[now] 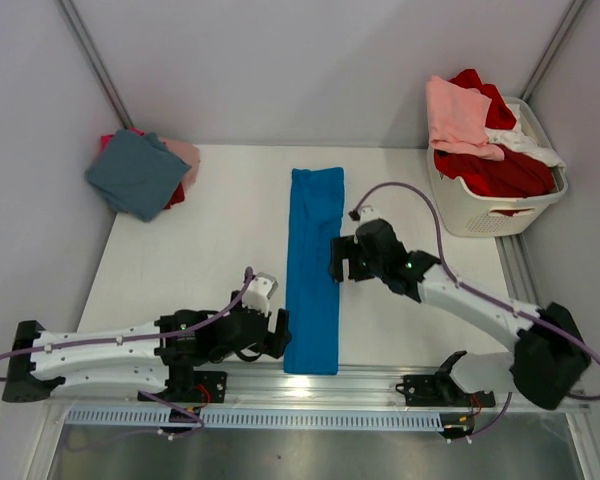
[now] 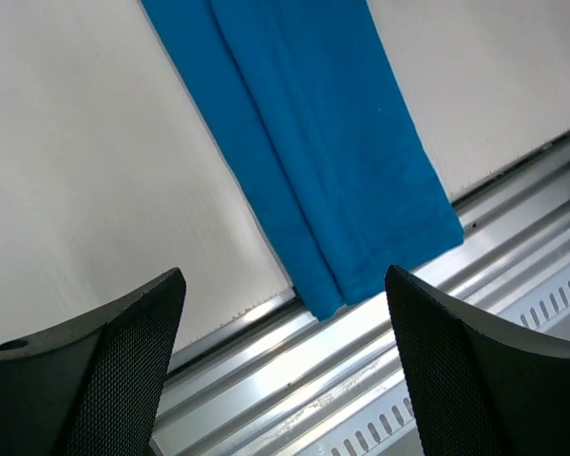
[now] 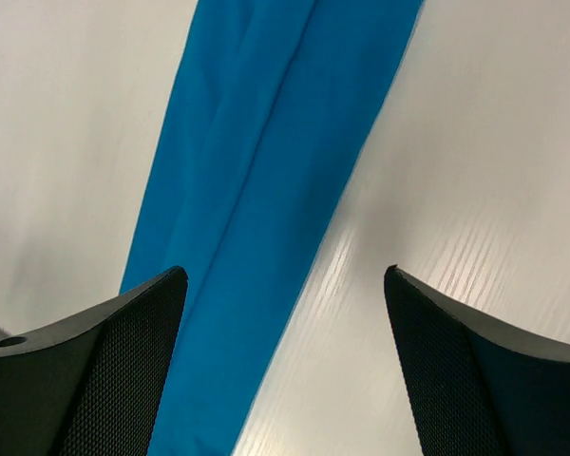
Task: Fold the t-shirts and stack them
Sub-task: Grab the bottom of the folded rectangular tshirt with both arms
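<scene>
The bright blue t-shirt (image 1: 314, 266) lies folded into a long narrow strip down the middle of the table, its near end over the front rail. It also shows in the left wrist view (image 2: 332, 152) and in the right wrist view (image 3: 266, 190). My left gripper (image 1: 278, 333) is open and empty, just left of the strip's near end. My right gripper (image 1: 338, 260) is open and empty at the strip's right edge, halfway along. A dusty teal t-shirt (image 1: 137, 172) lies folded on pink and red ones at the far left.
A white slatted laundry basket (image 1: 500, 205) stands at the far right, with pale pink (image 1: 458, 112), red (image 1: 495, 172) and white tees piled in it. A metal rail (image 1: 380, 378) runs along the table's near edge. Walls close in on both sides.
</scene>
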You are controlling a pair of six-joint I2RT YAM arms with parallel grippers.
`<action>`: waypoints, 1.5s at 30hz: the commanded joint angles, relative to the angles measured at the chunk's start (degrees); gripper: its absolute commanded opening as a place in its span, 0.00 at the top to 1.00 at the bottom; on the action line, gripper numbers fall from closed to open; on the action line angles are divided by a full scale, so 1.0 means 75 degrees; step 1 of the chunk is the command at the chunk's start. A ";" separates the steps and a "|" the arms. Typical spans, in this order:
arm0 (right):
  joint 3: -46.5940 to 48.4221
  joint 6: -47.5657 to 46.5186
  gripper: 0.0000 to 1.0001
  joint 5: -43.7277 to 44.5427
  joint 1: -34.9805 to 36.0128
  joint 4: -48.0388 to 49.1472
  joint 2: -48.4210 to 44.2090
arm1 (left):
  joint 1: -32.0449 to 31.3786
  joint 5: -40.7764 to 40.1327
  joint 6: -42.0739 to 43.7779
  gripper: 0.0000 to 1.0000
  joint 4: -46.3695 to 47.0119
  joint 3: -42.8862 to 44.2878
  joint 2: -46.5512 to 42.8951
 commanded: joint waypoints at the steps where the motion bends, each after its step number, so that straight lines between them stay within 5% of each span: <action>1: -0.1262 0.1184 0.12 0.0001 0.0348 0.0390 -0.1622 | -0.0048 0.0858 -0.0541 0.11 0.0831 -0.0703 -0.0754; 7: -0.2860 0.2298 0.12 -0.0293 0.0783 0.0263 -0.4235 | -0.0048 0.1573 -0.0190 0.12 0.1901 -0.2224 -0.2454; 13: -0.4068 0.3083 0.12 -0.0949 0.1006 0.0530 -0.5058 | -0.0048 0.2767 -0.0131 0.15 0.3435 -0.3338 -0.2971; 22: -0.4807 0.3739 0.12 -0.1756 0.1064 0.0648 -0.5247 | -0.0048 0.3133 -0.0903 0.16 0.4714 -0.4407 -0.2994; 35: -0.5907 0.5075 0.14 -0.2450 0.1287 0.0555 -0.6266 | -0.0048 0.2946 -0.1208 0.16 0.4211 -0.4759 -0.3100; 45: -0.6483 0.5932 0.17 -0.2298 0.1743 0.1491 -0.6361 | -0.0060 0.3297 -0.1489 0.18 0.4937 -0.4911 -0.1765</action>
